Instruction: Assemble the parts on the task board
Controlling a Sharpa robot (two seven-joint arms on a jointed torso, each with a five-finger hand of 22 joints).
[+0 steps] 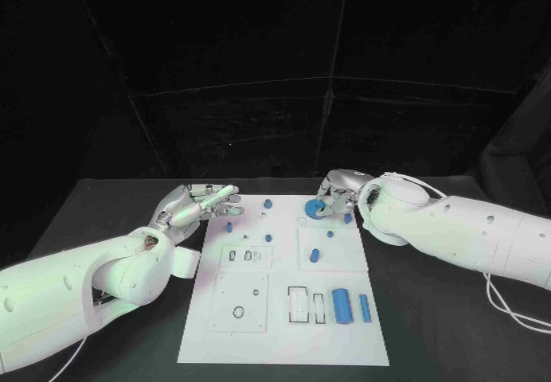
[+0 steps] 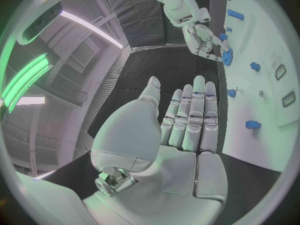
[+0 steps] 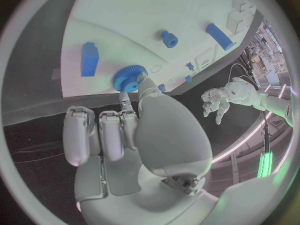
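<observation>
Two blue bars lie nearest on the task board (image 1: pixel 218 334): a thick rounded bar (image 1: pixel 341 305) and, just beside it toward the robot's right, a thinner bar (image 1: pixel 365 308). Beside them, toward the board's middle, are two rectangular slots (image 1: pixel 308 305), and further left a plate with an oval opening (image 1: pixel 240 311). Mid-board, a small blue peg (image 1: pixel 314 255) stands on a square plate, with two small slots (image 1: pixel 240 255) on the left half. Further back, several small blue pegs (image 1: pixel 267 237) stand upright. The board rests on the black counter (image 1: pixel 103 215).

At the far right portion of the board, the right hand (image 1: pixel 333 199) pinches a blue toothed gear (image 1: pixel 311 208) between thumb and fingertip; the gear is at the board surface, with a blue block (image 3: pixel 89 59) near it. At the far left edge, the left hand (image 1: pixel 197 205) hovers with fingers extended and apart, holding nothing, apart from the pegs.
</observation>
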